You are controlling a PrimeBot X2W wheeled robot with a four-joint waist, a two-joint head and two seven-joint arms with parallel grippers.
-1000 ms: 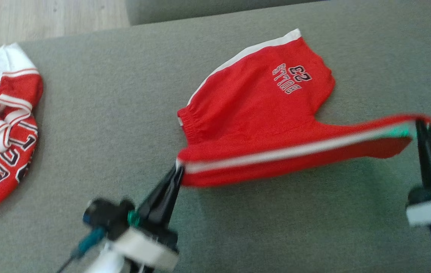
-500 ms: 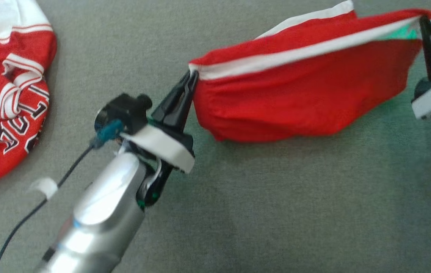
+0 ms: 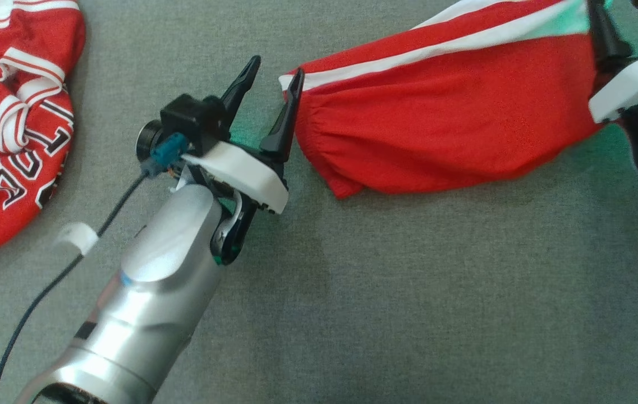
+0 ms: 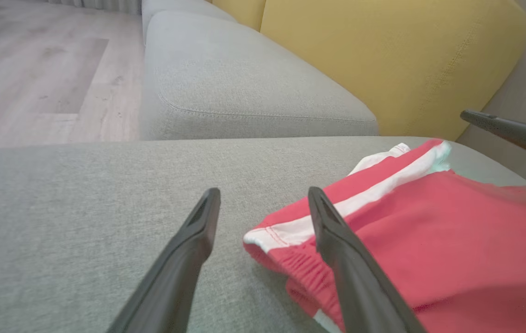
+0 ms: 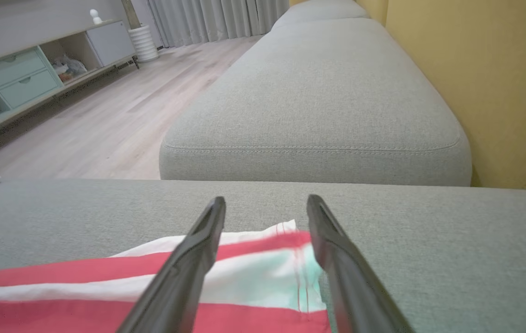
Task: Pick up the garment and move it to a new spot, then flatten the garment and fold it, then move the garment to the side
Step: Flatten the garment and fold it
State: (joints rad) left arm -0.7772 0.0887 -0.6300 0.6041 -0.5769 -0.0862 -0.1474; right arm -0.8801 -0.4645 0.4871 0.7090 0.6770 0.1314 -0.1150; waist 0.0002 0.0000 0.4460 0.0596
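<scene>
We begin with the grey sofa seat, which lies under the red shorts and spreads well past them on every side. In the left wrist view a yellow backrest rises behind the shorts, and a wooden floor shows beyond the seat's far edge.

The shorts rest on the seat, stretched lengthwise with a white stripe along their far edge and the gathered waistband at their left end. Well apart from them, off their left end, a red and white jersey lies crumpled on the same seat.

Our silver left forearm reaches up toward the waistband end. The left gripper stands wide, gripping nothing. The waistband's white corner sits in the gap between its fingers, close against the right one, and is not pinched. The right gripper is at the shorts' opposite end, also spread wide. The striped hem corner lies between and under its fingers.

A dark cable trails from the left wrist away from the shorts, with a small white tag on it.
</scene>
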